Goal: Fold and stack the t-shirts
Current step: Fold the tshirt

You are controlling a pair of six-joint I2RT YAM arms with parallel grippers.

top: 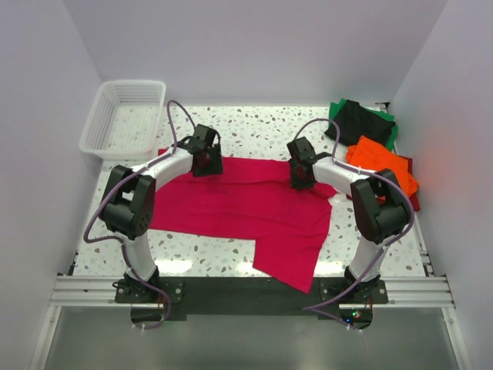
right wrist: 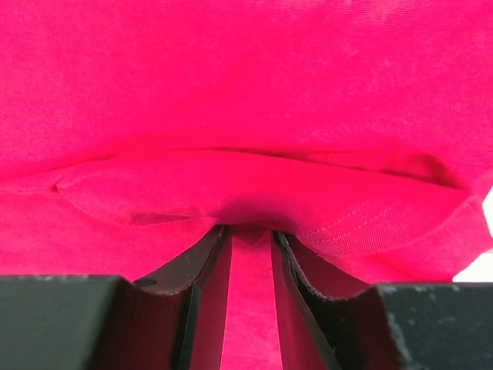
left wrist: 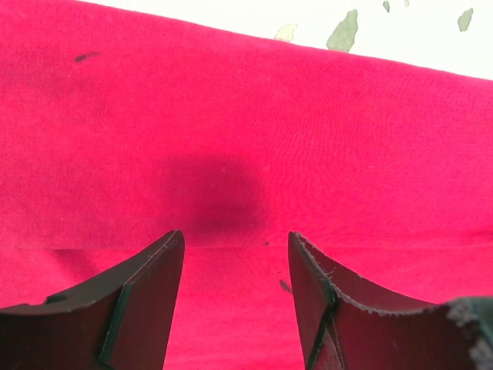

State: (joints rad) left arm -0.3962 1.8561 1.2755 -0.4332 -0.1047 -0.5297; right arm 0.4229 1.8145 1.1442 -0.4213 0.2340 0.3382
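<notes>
A crimson-pink t-shirt [top: 239, 204] lies spread across the middle of the table, one part hanging towards the near edge. My left gripper [top: 206, 163] hovers over its far left edge. In the left wrist view it [left wrist: 235, 235] is open, with flat cloth [left wrist: 231, 116] under the gap and nothing between the fingers. My right gripper [top: 299, 179] is at the shirt's far right edge. In the right wrist view its jaws [right wrist: 250, 229] stand a narrow gap apart. Their tips are tucked under a raised fold of the hem [right wrist: 254, 193].
A white mesh basket [top: 123, 116] stands at the far left corner. At the far right lies a pile of shirts: orange [top: 381, 162] on top, black [top: 358, 119] and green [top: 391, 131] behind it, dark red [top: 414, 199] beneath. White walls close in three sides.
</notes>
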